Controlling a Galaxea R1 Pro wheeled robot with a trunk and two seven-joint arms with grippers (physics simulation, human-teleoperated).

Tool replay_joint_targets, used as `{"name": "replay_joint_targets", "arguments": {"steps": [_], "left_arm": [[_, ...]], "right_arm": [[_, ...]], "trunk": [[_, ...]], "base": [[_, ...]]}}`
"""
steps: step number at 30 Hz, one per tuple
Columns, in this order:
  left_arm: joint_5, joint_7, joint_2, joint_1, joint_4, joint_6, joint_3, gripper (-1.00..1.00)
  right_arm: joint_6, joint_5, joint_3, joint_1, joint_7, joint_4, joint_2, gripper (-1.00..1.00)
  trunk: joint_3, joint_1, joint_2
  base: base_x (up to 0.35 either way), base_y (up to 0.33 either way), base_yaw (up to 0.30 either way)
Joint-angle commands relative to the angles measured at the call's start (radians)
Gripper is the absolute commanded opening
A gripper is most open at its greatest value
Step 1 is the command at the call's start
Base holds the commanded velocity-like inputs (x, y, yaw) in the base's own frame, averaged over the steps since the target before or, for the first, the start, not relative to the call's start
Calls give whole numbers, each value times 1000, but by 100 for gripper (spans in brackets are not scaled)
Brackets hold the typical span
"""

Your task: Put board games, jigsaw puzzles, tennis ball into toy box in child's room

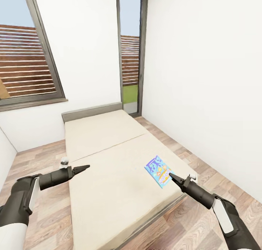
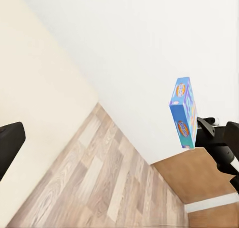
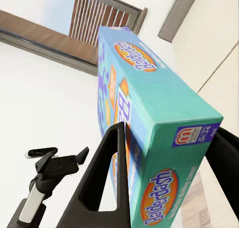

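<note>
Fingers of the right gripper (image 1: 171, 176) are clamped on the blue board game (image 1: 158, 170), one on each broad face in the right wrist view, holding it above the bed (image 1: 109, 170) close to its right edge near the foot. The left gripper (image 1: 86, 166) hovers at the bed's left edge with nothing between its tips; whether they meet, I cannot tell. Bare mattress spreads between the arms. Plank floor (image 1: 171, 141) runs along the right side to the white wall (image 1: 203, 79). Beyond lies the grey headboard (image 1: 91, 112), then the window (image 1: 25, 57).
</note>
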Motion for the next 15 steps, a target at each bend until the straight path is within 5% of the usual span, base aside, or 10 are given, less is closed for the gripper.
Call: {"name": "replay_joint_targets", "arguments": {"steps": [1, 15], "left_arm": [[-4, -7, 0, -1, 0, 10, 2, 100], [-4, -9, 1, -1, -2, 9, 2, 100]], "right_arm": [[7, -5, -1, -1, 2, 0, 0, -100], [5, -5, -1, 0, 2, 0, 0, -100]], "trunk": [[2, -4, 6], [51, -57, 104]], "base": [[0, 0, -281], [0, 0, -281]]}}
